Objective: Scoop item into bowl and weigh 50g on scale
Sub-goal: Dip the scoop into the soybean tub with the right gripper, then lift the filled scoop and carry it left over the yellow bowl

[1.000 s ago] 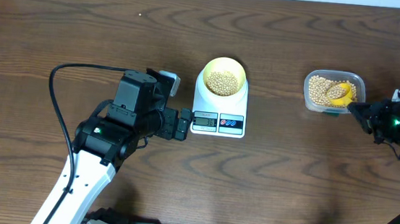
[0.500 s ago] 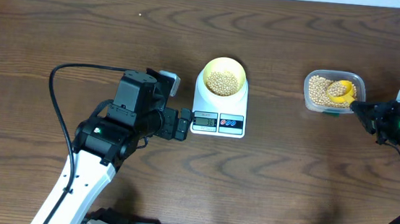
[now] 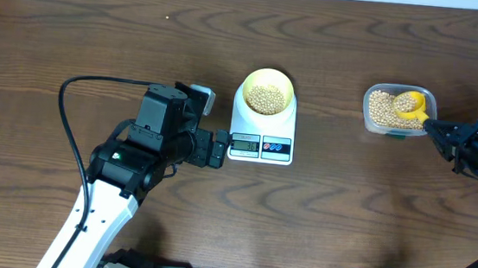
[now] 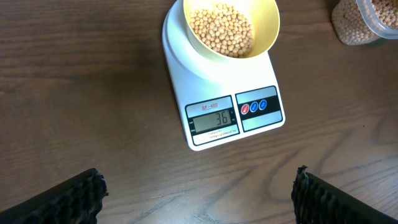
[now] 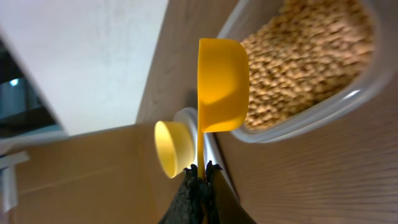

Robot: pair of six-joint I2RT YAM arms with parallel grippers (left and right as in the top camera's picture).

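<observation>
The right tool [image 3: 435, 128] is seen clenched on the thin handle of a bright yellow plastic scoop [image 3: 411, 104], and the scoop's cup is held over the side of the clear tub [image 3: 367, 110] nearest that tool. From the right wrist the cup is shown edge-on and tipped, so what lies inside it cannot be told. The tub, rounded at the corners and see-through, is filled with small round tan beans [image 3: 266, 98], and more of them are heaped in the pale yellow bowl [image 3: 245, 87], well apart from the right tool. The bowl is set on the far end of the white scale [image 3: 261, 126], a smooth rounded rectangle, and it is nearly as wide as the scale. On the scale's front a small grey display [image 4: 214, 120] is lit with the digits 36, and a red button and two blue buttons [image 4: 255, 106] are placed beside it. The left tool [image 3: 210, 123] is spread wide and nothing is grasped in it; it is parked just beside the scale's left edge, apart from it. Only its ribbed black fingertips [image 4: 78, 198] are caught at the bottom corners of the left wrist view. Everything is carried on a dark wood-grain counter [image 3: 345, 213], and the tub is cut off at the top corner of that view.
</observation>
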